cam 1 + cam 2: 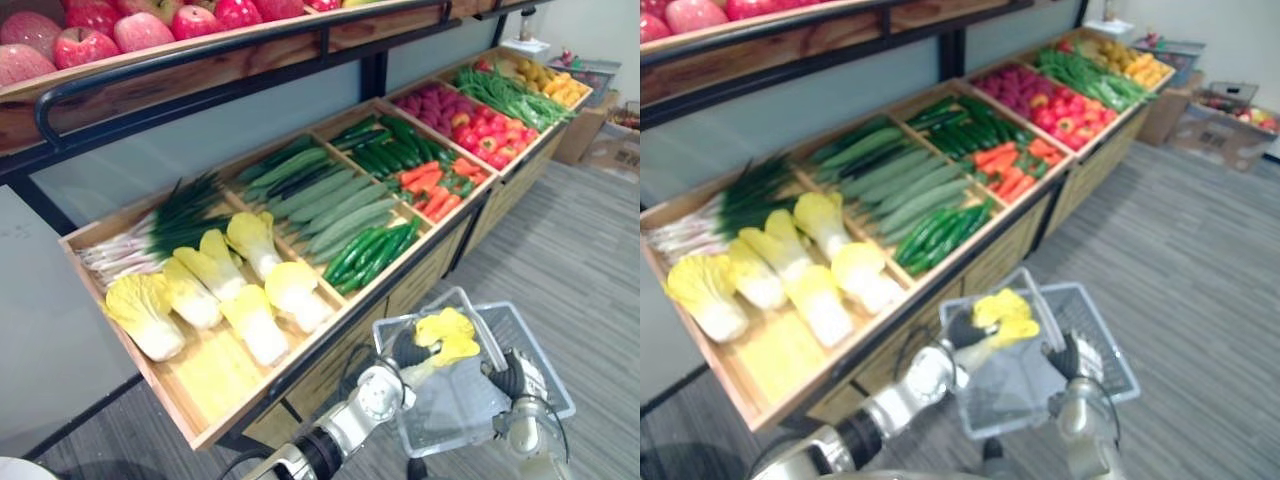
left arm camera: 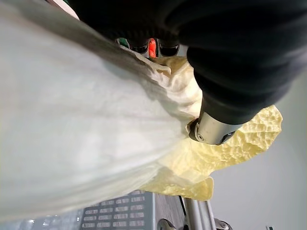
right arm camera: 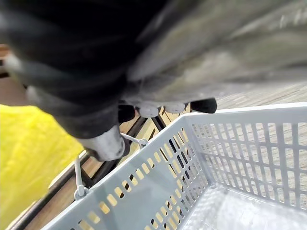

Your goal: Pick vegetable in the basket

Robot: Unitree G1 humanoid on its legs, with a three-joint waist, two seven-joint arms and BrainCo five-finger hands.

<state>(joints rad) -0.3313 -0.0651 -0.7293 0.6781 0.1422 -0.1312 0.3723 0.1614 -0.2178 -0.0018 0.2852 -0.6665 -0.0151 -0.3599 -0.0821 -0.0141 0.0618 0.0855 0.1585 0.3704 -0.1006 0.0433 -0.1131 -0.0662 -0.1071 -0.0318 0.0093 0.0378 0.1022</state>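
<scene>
The left hand's fingers (image 2: pixel 169 48) were curled tight around a pale yellow, crinkle-leaved cabbage with a white stalk (image 1: pixel 445 335), the thumb pressed into the leaves. The left hand (image 1: pixel 410 350) held that cabbage over the left part of a grey slotted plastic basket (image 1: pixel 537 355), leafy end up, above the rim. Whether it touched the basket could not be told. The right hand's fingers (image 3: pixel 201 105) were closed around the basket's raised white wire handle (image 3: pixel 76 177), and the right hand (image 1: pixel 520 385) held the basket by it above the grey striped floor (image 1: pixel 590 250). Just beyond stood a long wooden display bench (image 1: pixel 215 375), with more yellow cabbages (image 1: pixel 215 290) in the nearest tray, then green onions (image 1: pixel 170 225), cucumbers (image 1: pixel 330 200) and orange carrots (image 1: pixel 430 185). Red apples (image 1: pixel 85 45) lay on the shelf above.
</scene>
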